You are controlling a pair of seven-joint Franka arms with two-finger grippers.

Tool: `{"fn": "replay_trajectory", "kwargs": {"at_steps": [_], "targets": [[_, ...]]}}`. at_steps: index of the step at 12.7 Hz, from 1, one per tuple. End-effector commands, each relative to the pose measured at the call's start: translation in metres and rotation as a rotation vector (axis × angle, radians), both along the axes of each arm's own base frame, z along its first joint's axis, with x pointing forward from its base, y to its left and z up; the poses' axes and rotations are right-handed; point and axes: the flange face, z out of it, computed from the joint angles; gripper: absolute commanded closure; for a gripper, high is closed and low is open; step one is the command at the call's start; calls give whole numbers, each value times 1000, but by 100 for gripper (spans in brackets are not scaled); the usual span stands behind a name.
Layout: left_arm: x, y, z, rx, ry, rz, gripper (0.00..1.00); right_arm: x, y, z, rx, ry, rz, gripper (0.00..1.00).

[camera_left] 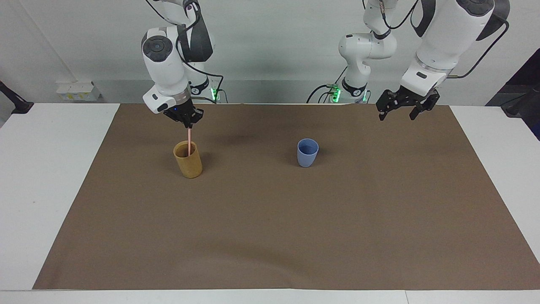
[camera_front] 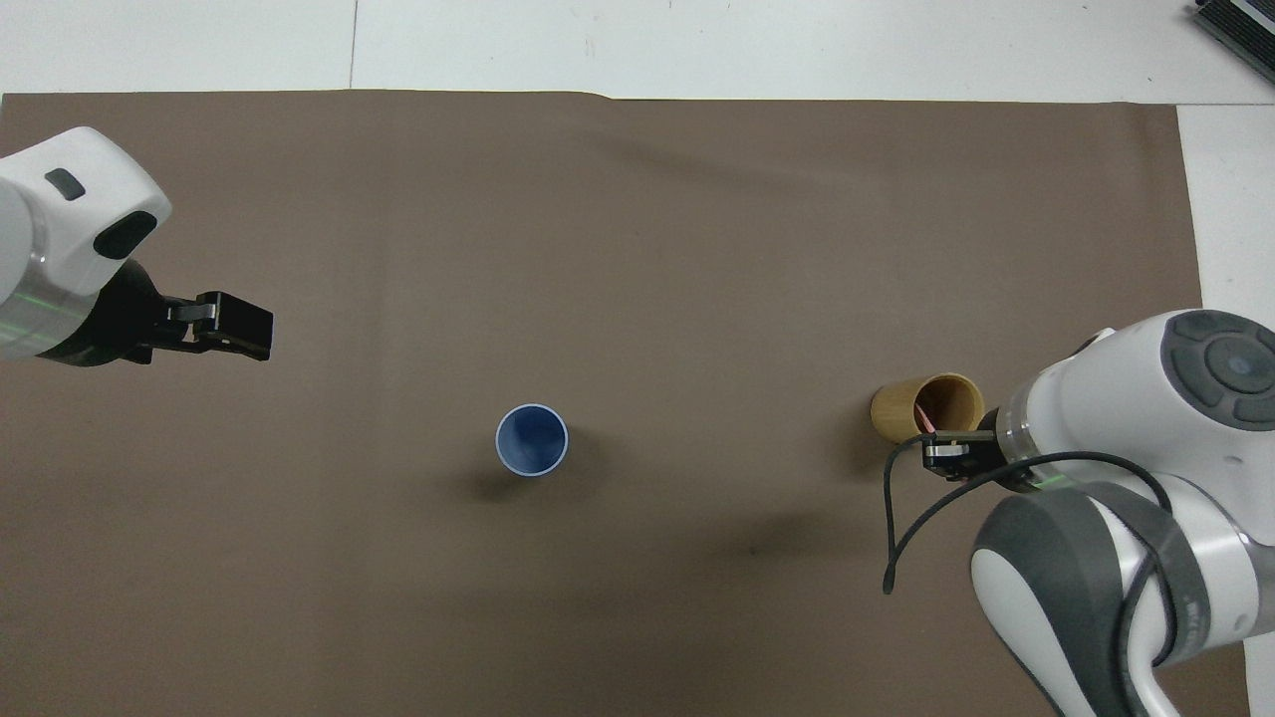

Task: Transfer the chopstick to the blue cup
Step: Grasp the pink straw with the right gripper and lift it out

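The pale pink chopstick [camera_left: 190,137] stands nearly upright with its lower end inside the tan bamboo-like cup [camera_left: 188,162]. My right gripper [camera_left: 188,124] is directly above that cup, shut on the chopstick's top end. In the overhead view a pink sliver of the chopstick [camera_front: 921,418] shows inside the tan cup [camera_front: 926,406], with the right gripper [camera_front: 946,453] at its rim. The blue cup [camera_left: 307,153] [camera_front: 532,439] stands upright and empty near the middle of the mat. My left gripper [camera_left: 407,110] [camera_front: 234,327] hangs open in the air over the mat at the left arm's end.
A brown mat [camera_left: 270,236] covers most of the white table [camera_left: 46,177]. Only the two cups stand on it. A black cable [camera_front: 896,518] loops off the right arm's wrist beside the tan cup.
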Motion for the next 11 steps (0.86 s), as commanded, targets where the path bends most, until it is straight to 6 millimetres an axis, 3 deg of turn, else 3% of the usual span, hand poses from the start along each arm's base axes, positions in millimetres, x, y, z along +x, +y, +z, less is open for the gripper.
{"fn": "replay_trajectory", "kwargs": {"at_steps": [1, 3, 6, 8, 11], "targets": [[-5, 3, 7, 13, 15, -15, 0, 1, -1, 13, -17, 1, 6, 100], [-10, 3, 6, 19, 45, -19, 0, 4, -2, 22, -16, -7, 2, 100], [-14, 4, 11, 18, 40, -16, 0, 10, -15, 63, 9, 10, 20, 100], [-11, 18, 14, 14, 54, 10, 0, 8, -27, 88, 48, 36, -7, 100], [-11, 24, 17, 16, 70, 17, 0, 9, -28, 117, 129, 49, -38, 100]]}}
